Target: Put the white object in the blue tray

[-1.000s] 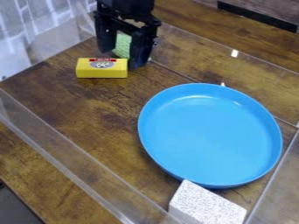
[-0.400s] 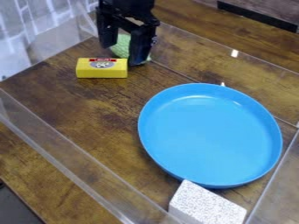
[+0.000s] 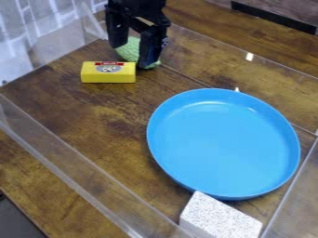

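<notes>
The white object (image 3: 218,218), a small grey-speckled block, lies at the bottom edge of the view, just in front of the blue tray (image 3: 224,141). The big round tray is empty and fills the right half of the wooden table. My black gripper (image 3: 134,53) hangs at the far left back, pointing down with its fingers apart and nothing between them. It is far from the white object, on the other side of the tray. A green bumpy object (image 3: 137,51) shows between and behind its fingers.
A yellow labelled block (image 3: 108,72) lies just in front and to the left of the gripper. Clear plastic walls (image 3: 62,158) fence the table on the left and front. A small white scrap (image 3: 248,57) lies at the back right.
</notes>
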`<action>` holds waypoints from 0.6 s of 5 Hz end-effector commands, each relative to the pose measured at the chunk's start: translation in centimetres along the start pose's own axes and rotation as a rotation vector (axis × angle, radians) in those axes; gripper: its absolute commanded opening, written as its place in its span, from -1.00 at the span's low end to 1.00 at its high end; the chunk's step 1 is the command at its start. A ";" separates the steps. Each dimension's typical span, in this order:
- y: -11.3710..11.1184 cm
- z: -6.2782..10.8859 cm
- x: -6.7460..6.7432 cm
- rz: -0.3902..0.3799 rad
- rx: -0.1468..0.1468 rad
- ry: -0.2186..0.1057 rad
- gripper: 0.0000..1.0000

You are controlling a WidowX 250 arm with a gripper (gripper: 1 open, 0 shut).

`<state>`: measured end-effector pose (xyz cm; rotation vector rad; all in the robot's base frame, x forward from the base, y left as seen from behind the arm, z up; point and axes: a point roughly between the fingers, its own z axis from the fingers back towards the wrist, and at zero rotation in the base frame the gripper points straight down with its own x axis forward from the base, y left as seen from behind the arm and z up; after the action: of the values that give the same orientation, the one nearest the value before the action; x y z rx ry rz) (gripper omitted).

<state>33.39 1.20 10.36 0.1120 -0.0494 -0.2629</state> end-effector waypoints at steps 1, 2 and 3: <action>1.5 1.3 0.6 0.030 0.016 -0.066 1.00; 1.6 1.2 0.5 0.032 0.008 -0.077 1.00; 1.8 0.6 1.0 0.020 0.007 -0.090 1.00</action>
<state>34.35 1.92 9.79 0.0974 -0.0955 -0.2683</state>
